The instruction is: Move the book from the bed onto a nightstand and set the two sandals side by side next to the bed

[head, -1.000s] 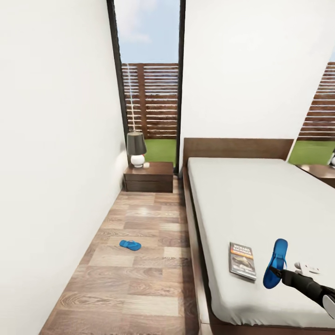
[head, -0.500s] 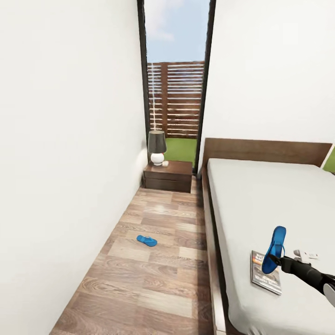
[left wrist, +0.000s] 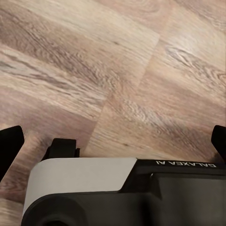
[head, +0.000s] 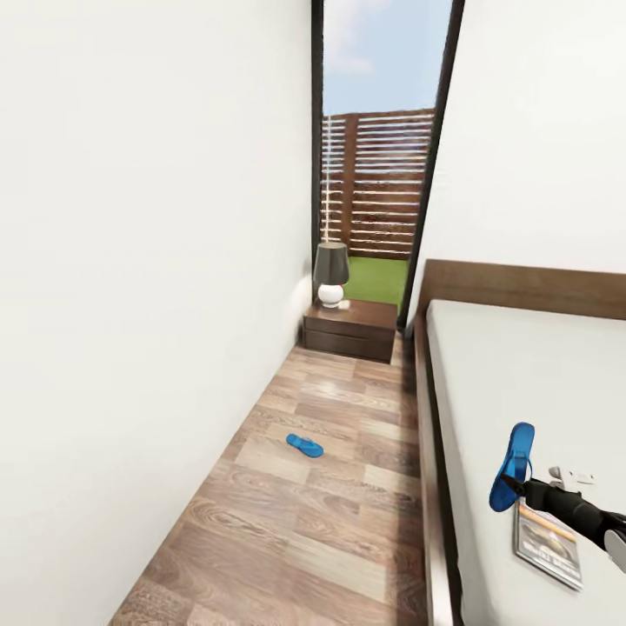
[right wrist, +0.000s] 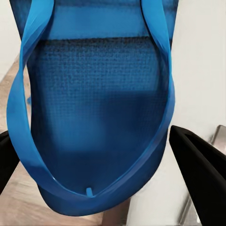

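The sandal [head: 512,468] in the robot's grip is a bright blue flip-flop, held nearly upright above the grey mattress of the bed [head: 522,382], near the bed's left edge. The right hand [head: 522,491] pinches it at its lower end, the black arm reaching in from the lower right corner of the head view. In the right wrist view the same sandal [right wrist: 96,108] shows its textured footbed and blue straps close up, with a dark finger [right wrist: 200,174] on either side of it.

Just below and past the held sandal, the book [head: 546,539] lies flat on the mattress, dark-covered with an orange band, close to the near end of the bed; the arm crosses over its upper edge.

The left hand [left wrist: 113,141] hangs above bare wood-plank floor [left wrist: 117,70], its two black fingertips standing wide apart at either side of the wrist view with nothing between them.

Farther off, the second blue sandal [head: 305,445] lies flat on the floor [head: 287,522], in the aisle between the white wall and the bed's dark wooden frame, well apart from the bed.

At the far end of the aisle the nightstand [head: 350,329] stands just beside the headboard [head: 522,287], and a table lamp [head: 330,273] with a dark shade and round white base rests on its top. Behind it a tall black-framed window [head: 382,139] shows a slatted wooden fence and grass.
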{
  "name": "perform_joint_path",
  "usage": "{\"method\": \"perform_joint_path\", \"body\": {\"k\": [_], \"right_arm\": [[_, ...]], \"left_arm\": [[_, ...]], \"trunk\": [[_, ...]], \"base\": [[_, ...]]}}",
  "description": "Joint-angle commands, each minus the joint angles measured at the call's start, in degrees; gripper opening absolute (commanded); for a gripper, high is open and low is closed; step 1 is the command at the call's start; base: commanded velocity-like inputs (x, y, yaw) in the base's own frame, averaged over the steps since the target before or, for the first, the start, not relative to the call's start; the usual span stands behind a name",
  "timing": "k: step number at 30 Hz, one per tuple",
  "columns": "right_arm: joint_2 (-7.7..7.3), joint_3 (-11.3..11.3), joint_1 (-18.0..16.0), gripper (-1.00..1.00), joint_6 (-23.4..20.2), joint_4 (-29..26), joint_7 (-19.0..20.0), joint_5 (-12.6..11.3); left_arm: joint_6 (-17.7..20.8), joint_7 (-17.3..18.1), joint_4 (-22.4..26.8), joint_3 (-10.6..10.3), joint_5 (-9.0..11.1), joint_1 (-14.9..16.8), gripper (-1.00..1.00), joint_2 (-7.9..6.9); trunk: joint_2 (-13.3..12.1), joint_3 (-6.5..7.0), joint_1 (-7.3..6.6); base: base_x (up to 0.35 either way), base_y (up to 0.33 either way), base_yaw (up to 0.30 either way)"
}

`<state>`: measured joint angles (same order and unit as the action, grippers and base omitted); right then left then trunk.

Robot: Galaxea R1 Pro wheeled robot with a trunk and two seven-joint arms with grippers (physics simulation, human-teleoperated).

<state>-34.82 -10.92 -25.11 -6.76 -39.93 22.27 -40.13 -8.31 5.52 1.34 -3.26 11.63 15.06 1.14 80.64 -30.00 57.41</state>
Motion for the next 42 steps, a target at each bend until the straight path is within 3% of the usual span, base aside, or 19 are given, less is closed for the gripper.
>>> {"method": "perform_joint_path", "body": {"k": [1,20,25,26,28,30,33,38,42], "right_arm": [[-0.08,-0.16,-0.02,-1.00,-0.27,-0.06,0.01,-0.65],[-0.04,-0.30,-0.02,-1.00,-0.44,-0.19,0.05,-0.69],[0.46,-0.82,-0.09,-1.00,-2.47,0.89,-0.28,-0.27],[1.49,-1.13,-0.10,-1.00,-2.74,3.38,-0.36,-0.18],[5.77,-1.36,-0.10,-1.00,-2.43,10.28,-0.42,0.59],[7.89,-1.42,-0.09,-1.00,-2.22,14.74,-0.46,2.09],[11.60,-1.39,-0.09,-1.00,-0.74,24.43,-0.47,7.41],[14.26,-1.26,-0.04,-1.00,5.48,34.34,-0.41,11.89],[14.64,-1.16,0.02,-1.00,7.26,36.47,-0.39,12.56]], "left_arm": [[-0.20,0.20,-0.11,-0.35,0.58,0.06,1.00,0.01],[-0.22,0.28,-0.05,-0.28,0.55,0.06,1.00,0.01],[-0.28,0.21,0.23,-0.23,0.50,0.06,1.00,0.01],[-0.31,0.17,0.77,-0.20,0.50,0.06,1.00,-0.03],[-0.37,0.12,1.66,-0.20,0.50,0.06,1.00,-0.07],[-0.38,0.08,1.87,-0.18,0.50,0.06,1.00,-0.11],[-0.44,0.04,2.06,-0.17,0.50,0.09,1.00,-0.15],[-0.47,-1.52,2.16,-0.17,0.48,0.31,1.00,-0.17],[-0.65,-8.82,2.91,-0.27,0.43,0.48,1.00,-0.12]], "trunk": [[0.03,-0.08,0.00],[0.03,-0.54,0.00],[0.03,-0.66,0.00],[0.03,-0.68,0.00],[0.03,-0.73,0.00],[0.03,-0.78,0.00],[0.03,-0.84,0.00],[0.03,-0.87,0.00],[0.03,-0.87,0.00]], "base": [[0.000,0.000,0.290],[0.000,0.000,0.290],[0.000,0.000,0.290],[0.000,0.000,0.290],[0.000,0.000,0.290],[0.000,0.000,0.290],[0.000,0.000,0.290],[0.000,0.000,0.191],[0.000,0.000,0.024]]}}
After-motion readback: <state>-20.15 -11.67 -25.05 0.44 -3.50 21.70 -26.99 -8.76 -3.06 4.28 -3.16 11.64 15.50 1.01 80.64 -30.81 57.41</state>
